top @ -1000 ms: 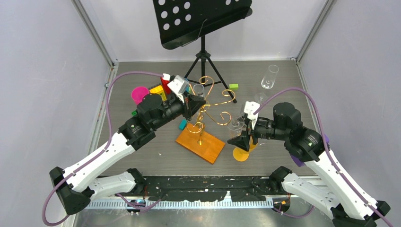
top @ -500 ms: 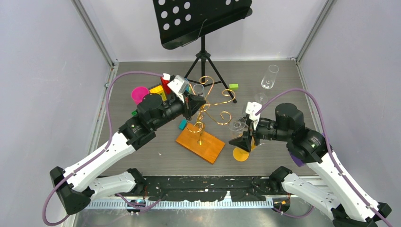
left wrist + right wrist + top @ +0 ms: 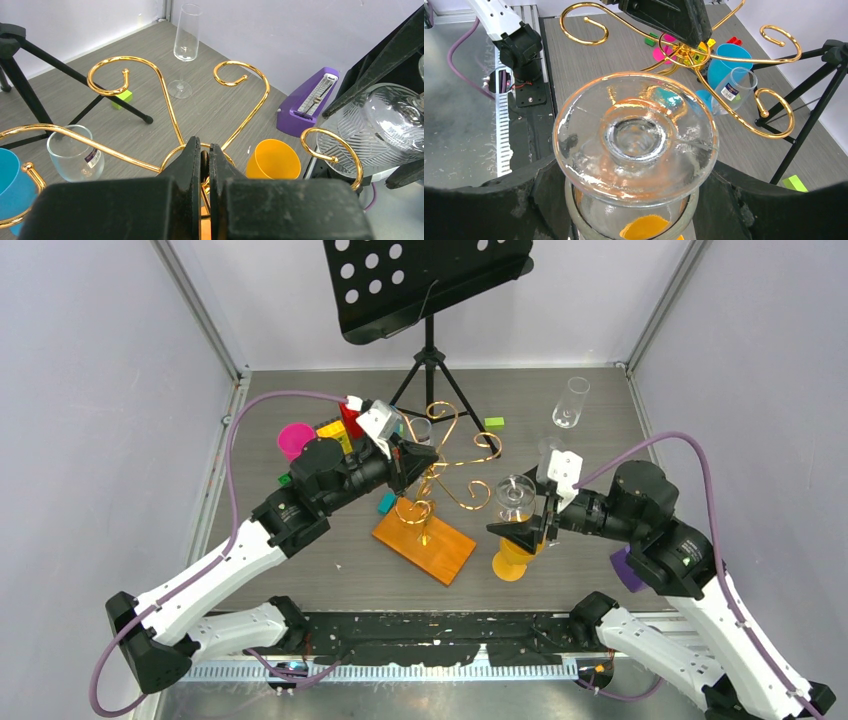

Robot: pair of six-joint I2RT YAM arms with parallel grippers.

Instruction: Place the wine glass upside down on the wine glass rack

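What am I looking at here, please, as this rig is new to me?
These are two white-and-black robot arms bolted at the near edge of a grey table. One picture is from a fixed camera above and behind them; the other two come from cameras on each wrist. The left gripper is shut on the stem of the gold wire wine glass rack with an orange base. The right gripper holds a clear wine glass upside down, foot up. Nearby are a black perforated music stand, a tall clear flute glass, an orange cup and a purple metronome.

Robot lab test cell: bare white walls (image 3: 100, 440), aluminium corner posts (image 3: 200, 315), table-bolted arms (image 3: 222, 568).
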